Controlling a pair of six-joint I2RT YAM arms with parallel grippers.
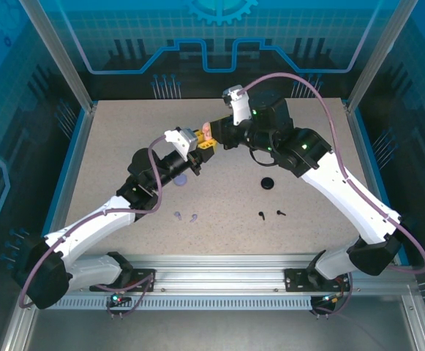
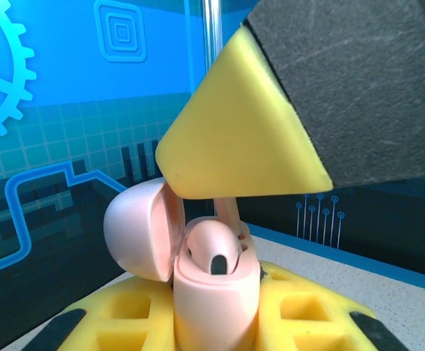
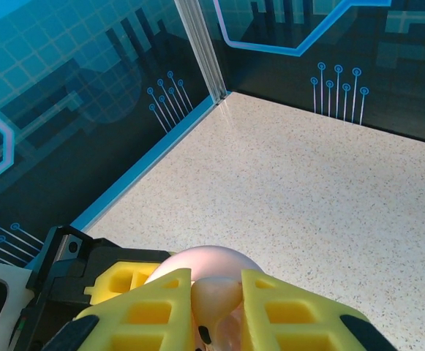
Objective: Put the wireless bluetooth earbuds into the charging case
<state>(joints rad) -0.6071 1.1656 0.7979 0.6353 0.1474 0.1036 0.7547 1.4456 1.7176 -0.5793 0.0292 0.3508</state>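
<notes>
Speckled table [image 1: 234, 234] below, left gripper [image 1: 206, 144] is clamping an open pink case [image 2: 212, 292] aloft. Right gripper [image 3: 216, 303] is pinching a pink earbud [image 2: 229, 213] at the case's mouth, black earbuds [image 1: 271, 214] lying well apart.

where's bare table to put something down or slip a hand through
Far left corner of the table, between its left edge and the left arm. Near middle, between the purple earbuds and black earbuds. Crowded at centre, where both arms meet at the pink case.

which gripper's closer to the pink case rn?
Left. The left gripper is shut on the pink case, whose lid is open. The right gripper is just above the case's mouth, pinching a pink earbud down into it.
</notes>
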